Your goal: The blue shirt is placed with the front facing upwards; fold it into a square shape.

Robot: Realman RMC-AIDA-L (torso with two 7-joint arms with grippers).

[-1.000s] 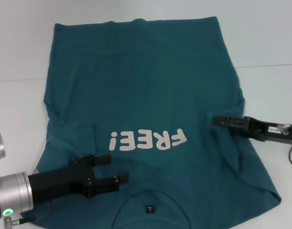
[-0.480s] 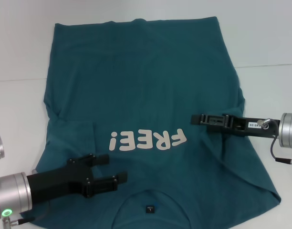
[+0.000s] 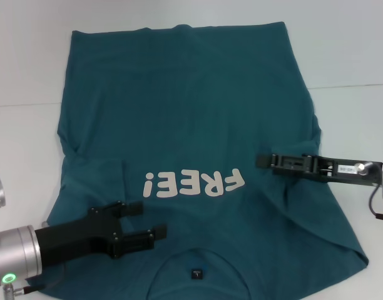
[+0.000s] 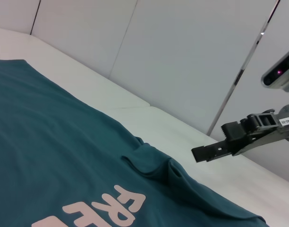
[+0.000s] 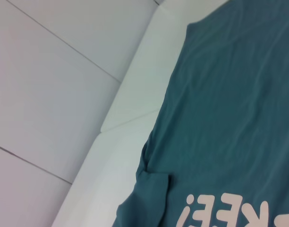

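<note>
With the left tool [image 3: 144, 222] spread open and empty over the blue shirt [image 3: 185, 106] near the counter's [image 3: 354, 50] near-left corner, and the right tool [image 3: 261, 160] hovering, open and empty, a shallow pinch risks bunching fabric.

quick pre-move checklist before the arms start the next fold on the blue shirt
1. Blue shirt front up, FREE! lettering showing: ok.
2. Both sleeves folded onto the body: ok.
3. Left gripper open over the shoulder by the collar: ok.
4. Right gripper holding cloth: not ok, it hovers empty in the left wrist view.
5. Right gripper open: ok.
6. Hem flat: ok.
</note>
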